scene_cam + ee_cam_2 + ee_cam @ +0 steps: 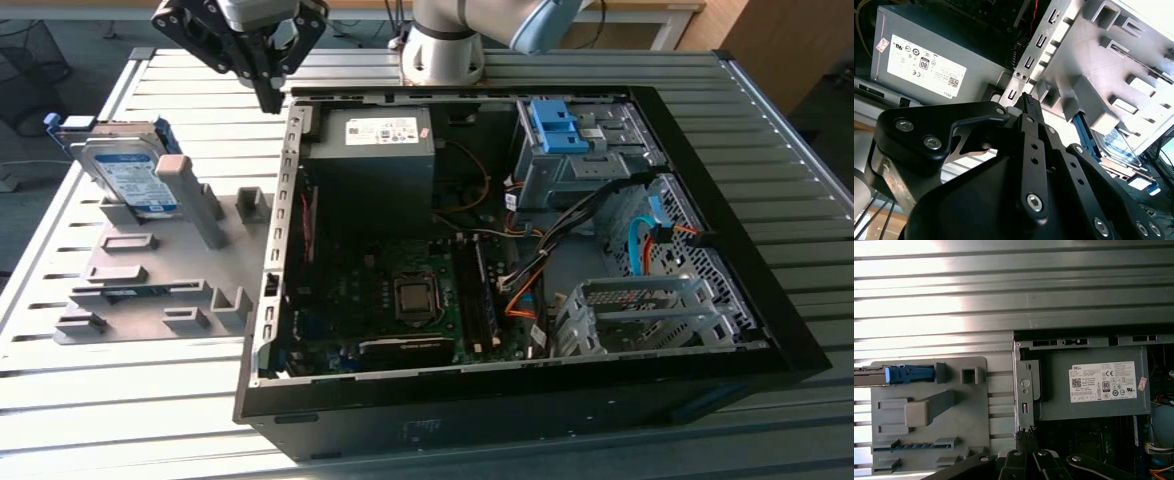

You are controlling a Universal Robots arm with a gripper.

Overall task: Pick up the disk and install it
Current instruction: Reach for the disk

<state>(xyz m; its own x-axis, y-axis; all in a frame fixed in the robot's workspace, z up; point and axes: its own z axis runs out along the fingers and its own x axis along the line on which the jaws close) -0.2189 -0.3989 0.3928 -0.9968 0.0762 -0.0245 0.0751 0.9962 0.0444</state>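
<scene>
Black gripper [274, 97] hangs above slatted metal table [120, 410], near corner of open computer case [534, 425]. Fingers pressed together, nothing between them. Disk [124, 175] stands tilted in grey holder tray [147, 290], at exterior view's left of case, apart from gripper.

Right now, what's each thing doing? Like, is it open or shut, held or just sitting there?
Computer case: lying on its side, open, insides showing.
Grey holder: flat on the table, beside the case.
Disk: standing on edge in the holder, not held.
Gripper: shut, holding nothing, near a corner of the case.
Blue bracket: sitting inside the case.
</scene>
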